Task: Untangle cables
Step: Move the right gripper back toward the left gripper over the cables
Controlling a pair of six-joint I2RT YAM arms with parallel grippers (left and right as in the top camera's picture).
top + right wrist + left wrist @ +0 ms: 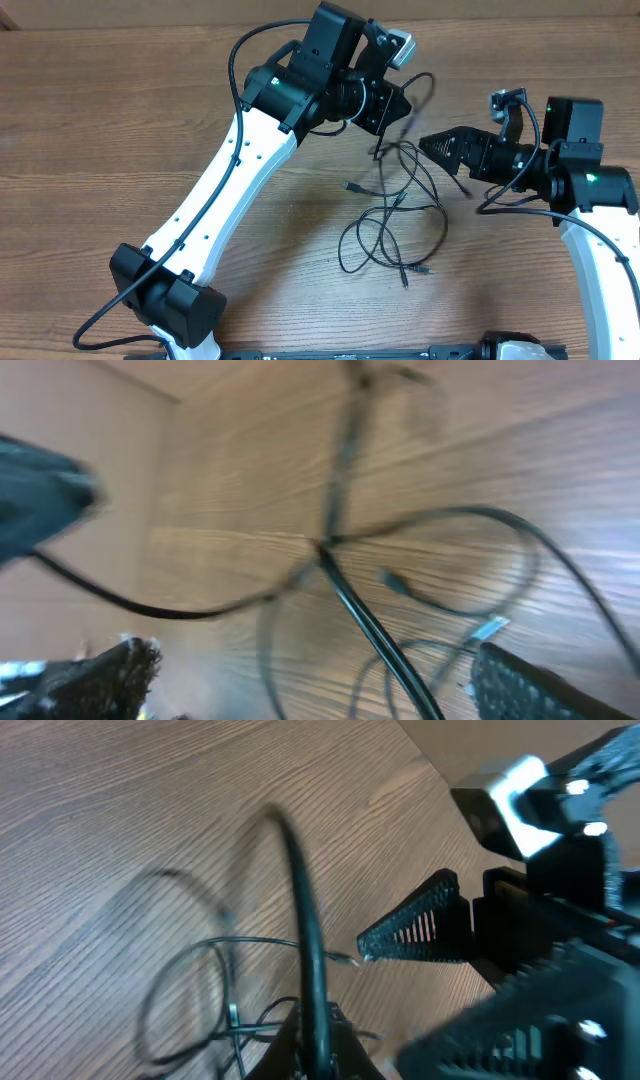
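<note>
Near edge: both arm bases sat here, the left arm [235, 170] reaching diagonally across the worktop [120, 120] and the right arm [600, 260] running up the right edge.
Cables: the cables [392, 208] lay in loose crossing loops right of the worktop's middle, nearer the right edge than the left.
Plug ends: I counted at least 2, a near plug end [425, 268] by the near loops and a left plug end [350, 186] on the heap's left side.
Right pincer: the right gripper [428, 143] stood wide, just beyond the loops. A strand ran between its fingers [110, 670], ungripped.
Left pincer: farthest out, the left gripper [390, 110] was clamped narrow. It looked to be pinching 1 strand lifted off the wood.
Risk: I judged that closing the right pincer at the crossing could catch 2 strands together. Pulling then would tighten the knot or drag the whole heap.
Risk 2: a plug end could snag inside a loop.
In the way: the 2 wrists sat near each other, so a wide pull risked a bump.
</note>
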